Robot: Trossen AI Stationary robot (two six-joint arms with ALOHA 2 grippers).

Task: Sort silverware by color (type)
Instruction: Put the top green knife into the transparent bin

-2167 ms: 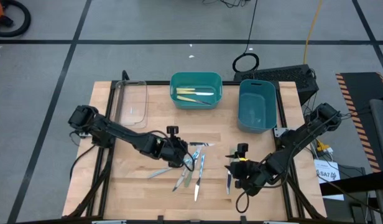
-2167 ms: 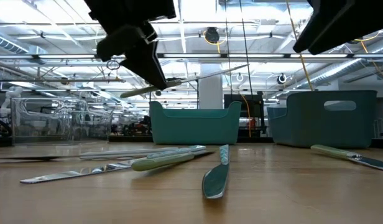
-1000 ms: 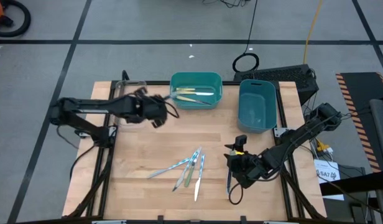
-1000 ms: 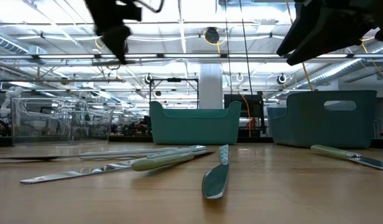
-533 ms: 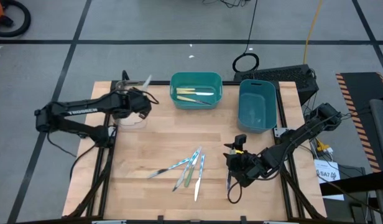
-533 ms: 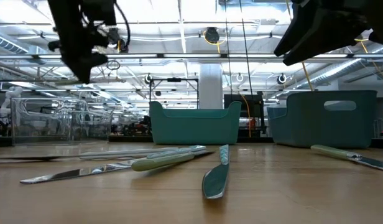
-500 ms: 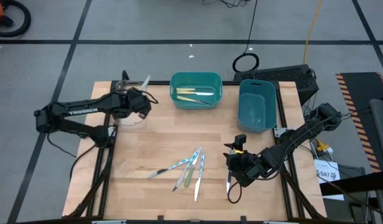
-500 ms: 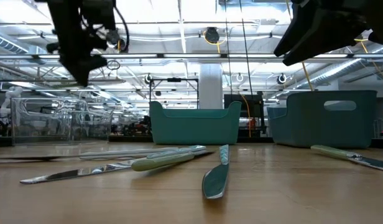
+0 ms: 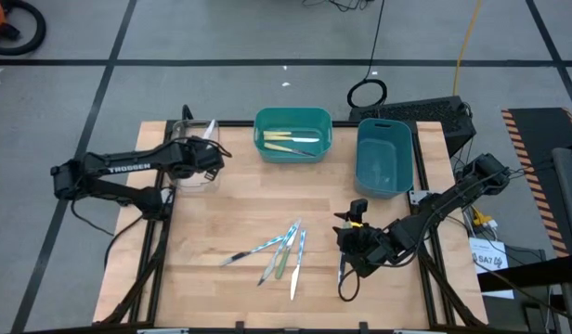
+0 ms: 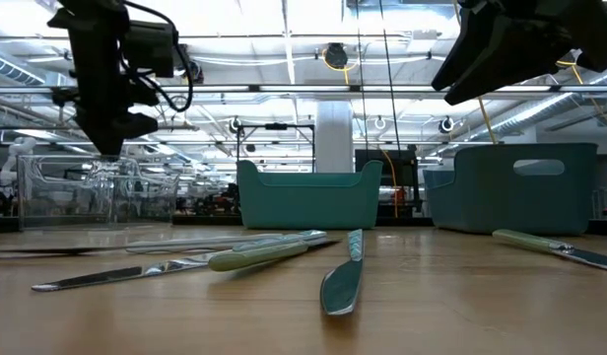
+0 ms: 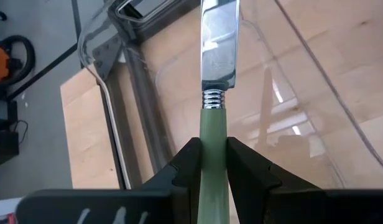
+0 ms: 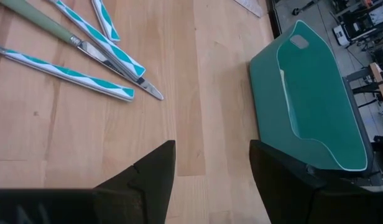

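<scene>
High view: I see the left end effector (image 9: 208, 160) over the clear tray (image 9: 195, 156) at the desk's (image 9: 249, 213) far left corner, with a pale knife (image 9: 210, 127) sticking out beyond it above the tray. The right end effector (image 9: 353, 258) sits low near the front right, a utensil (image 9: 341, 276) lying on the wood right beside it. A loose cluster of silverware (image 9: 281, 250) lies mid-desk between the two arms. Three more pieces rest in the teal bin (image 9: 292, 134); the blue bin (image 9: 384, 156) stands to its right.

Low view: the left end effector (image 10: 104, 118) hangs above the clear tray (image 10: 92, 189). The cluster (image 10: 254, 253) lies flat on the wood, and one green-handled knife (image 10: 555, 248) lies apart at the right.

Left wrist view: my left end effector (image 11: 208, 163) is clamped on the pale green handle of the knife (image 11: 216, 74), the blade pointing out over the tray's floor and rim (image 11: 110, 56).

Right wrist view: the right end effector (image 12: 211, 163) stands spread wide with nothing between its fingers, only bare wood. Blue-and-white handled pieces (image 12: 95, 53) lie well ahead of it, the teal bin (image 12: 309, 106) off to the side.
</scene>
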